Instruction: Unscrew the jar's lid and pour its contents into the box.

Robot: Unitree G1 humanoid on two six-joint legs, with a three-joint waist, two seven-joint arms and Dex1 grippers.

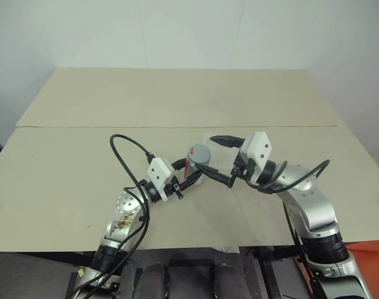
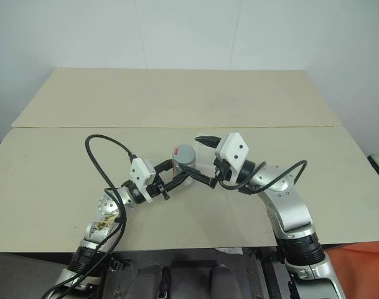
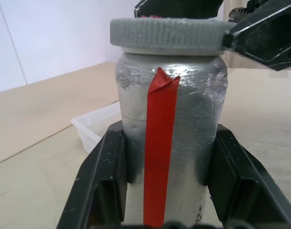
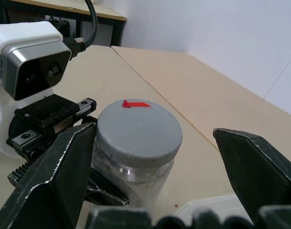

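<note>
Left gripper (image 1: pixel 190 176) clamps jar (image 3: pixel 170 143) upright over table (image 1: pixel 65 168), lid (image 4: pixel 138 126) still screwed on; right gripper (image 4: pixel 155 191) gapes wide around lid, one finger touching it; box (image 3: pixel 95 126) just behind, unscrewing and pouring left

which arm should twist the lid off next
Right, probably. The left end effector is shut on the jar, holding it upright, while the right end effector is open, its fingers either side of the lid.

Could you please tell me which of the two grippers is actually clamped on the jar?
The left gripper: its fingers press the jar body, while the right gripper stands open around the lid.
</note>
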